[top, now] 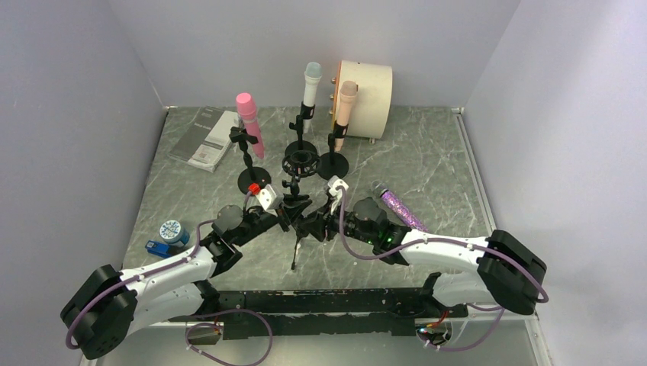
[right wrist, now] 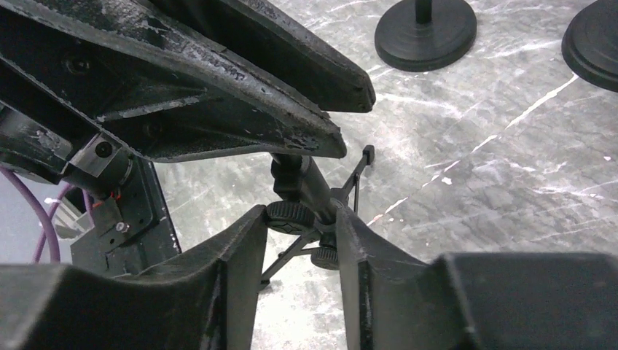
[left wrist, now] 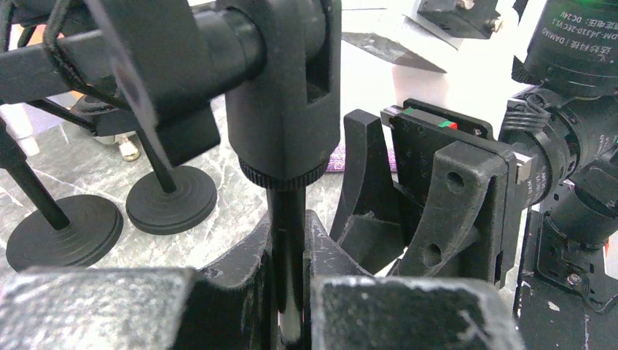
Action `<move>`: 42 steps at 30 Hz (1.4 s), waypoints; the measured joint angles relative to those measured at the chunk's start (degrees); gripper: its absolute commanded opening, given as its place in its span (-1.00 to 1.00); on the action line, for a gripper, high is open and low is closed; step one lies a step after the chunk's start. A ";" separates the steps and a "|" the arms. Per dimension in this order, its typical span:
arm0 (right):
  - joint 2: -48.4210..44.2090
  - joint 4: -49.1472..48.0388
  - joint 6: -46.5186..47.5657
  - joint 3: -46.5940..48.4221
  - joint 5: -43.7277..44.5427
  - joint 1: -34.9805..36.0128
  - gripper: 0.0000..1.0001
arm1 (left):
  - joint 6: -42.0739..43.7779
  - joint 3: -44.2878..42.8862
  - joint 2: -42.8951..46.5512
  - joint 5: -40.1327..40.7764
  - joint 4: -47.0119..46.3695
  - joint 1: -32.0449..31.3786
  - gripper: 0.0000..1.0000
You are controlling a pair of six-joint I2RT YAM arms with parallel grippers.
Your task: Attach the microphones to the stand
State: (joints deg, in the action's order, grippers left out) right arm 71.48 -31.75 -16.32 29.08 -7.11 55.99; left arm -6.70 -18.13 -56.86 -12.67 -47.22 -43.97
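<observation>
We see three plain pale-lilac walls closing in the back and both sides of a grey, white-veined marble-pattern table. The table's surface is matte, and white streaks run across it in the right wrist view.

At the back stands a cream drum-shaped case on its side, and a booklet lies flat at back left.

In the middle stands the tripod stand, tilted and topped by a ring-shaped cradle with nothing in it. The left gripper has its jaws clamped on the stand's thin black pole, just below a thick collar. The right gripper is lower, its jaws closed in on the knurled joint above the legs, with a finger against it on each side.

Behind them, two microphones sit clipped on round-based stands, and the pink one is behind an empty clip. The pink microphone leans at the left, the white microphone stands upright in the centre, and the peach microphone is just in front of the cream case.

The purple glitter microphone lies flat on the table beside the right arm, apart from every stand.

A small blue object rests near the left arm; we cannot tell what it is.
</observation>
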 measured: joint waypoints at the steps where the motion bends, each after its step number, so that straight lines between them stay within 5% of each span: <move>1: 0.28 -0.17 -0.02 0.00 -0.31 0.00 -0.32 | 0.00 0.00 0.02 0.00 0.00 0.00 -0.95; 8: 0.92 -1.55 -2.05 0.09 -0.28 0.35 -1.00 | -0.15 0.00 0.02 -0.02 -0.07 0.07 -0.95; 12: 0.96 -3.58 -9.18 -1.09 1.79 0.44 -1.00 | -0.33 0.00 0.02 0.02 -0.24 0.11 -0.95; 22: -3.48 -10.36 -58.73 -10.51 11.78 1.66 -1.00 | -1.86 -0.13 0.02 -1.92 -1.42 -0.98 -0.95; 23: -3.41 -10.27 -62.45 -10.56 11.98 1.66 -0.97 | -2.03 -0.22 0.02 -1.92 -1.38 -0.96 -0.95; 27: -2.51 -10.84 -70.69 -10.88 12.11 1.66 -0.02 | -2.10 -0.33 0.02 -1.86 -1.14 -0.90 -0.95; 29: -2.43 -11.37 -71.52 -10.88 13.16 1.42 0.19 | -1.88 -0.33 0.04 -1.88 -0.83 -0.74 -0.95; 34: -6.58 -9.81 -65.31 -10.88 16.44 -0.09 0.21 | -1.40 -0.66 0.09 -1.86 0.11 -0.31 -0.95; 42: -19.65 8.57 -35.78 -4.85 17.44 -0.07 0.21 | -0.96 -0.87 0.79 -1.95 1.68 -0.20 -0.95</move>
State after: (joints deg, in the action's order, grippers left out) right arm 51.83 -23.18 -52.10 24.23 10.33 55.92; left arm -7.66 -19.00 -56.07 -14.61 -45.54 -44.16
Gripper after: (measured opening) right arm 0.600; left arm 0.138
